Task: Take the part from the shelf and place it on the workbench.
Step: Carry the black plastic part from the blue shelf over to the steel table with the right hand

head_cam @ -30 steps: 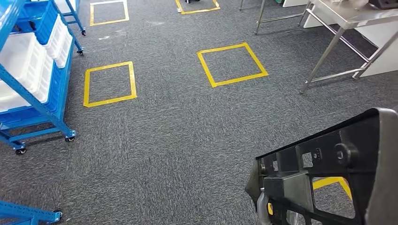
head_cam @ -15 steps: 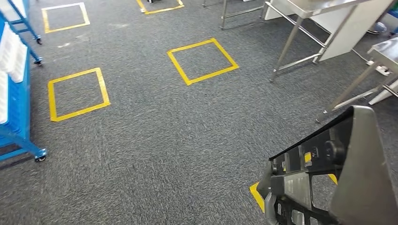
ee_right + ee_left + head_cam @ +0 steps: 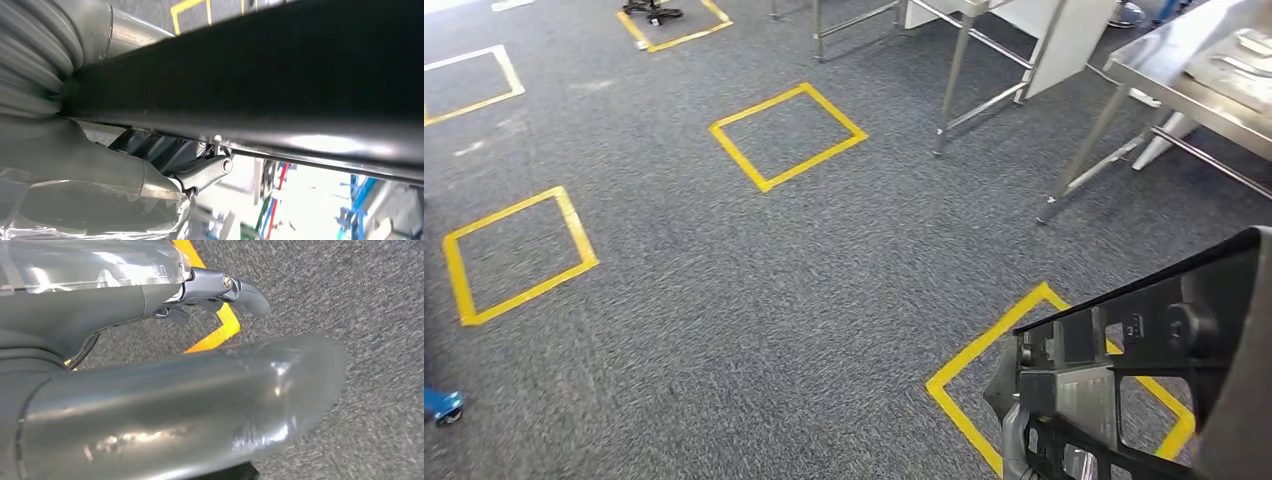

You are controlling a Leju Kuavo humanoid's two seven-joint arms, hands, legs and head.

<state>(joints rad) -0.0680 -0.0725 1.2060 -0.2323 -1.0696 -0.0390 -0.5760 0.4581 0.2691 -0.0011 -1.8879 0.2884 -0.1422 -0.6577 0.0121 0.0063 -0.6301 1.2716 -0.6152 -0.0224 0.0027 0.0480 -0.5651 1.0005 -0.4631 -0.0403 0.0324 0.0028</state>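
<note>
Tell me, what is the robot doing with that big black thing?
The robot is carrying a big black plastic part across a grey carpeted floor marked with yellow tape squares. Its right hand holds the part from underneath; the left hand is close by, but I cannot tell if it grips anything. Steel workbenches stand ahead on the right, and the part has not been set down on one yet.

Part (image 3: 1144,380) – black, matte, w/ glossy dark edge in right wrist view. Carpet (image 3: 754,300) – dark grey, fine speckled weave. Tape squares (image 3: 786,137) on it – yellow outlines. Bench (image 3: 1194,80) – silver steel top & legs. Left hand (image 3: 220,290) – grey, darker fingers. Right hand (image 3: 75,160) – grey ribbed cover.
</note>
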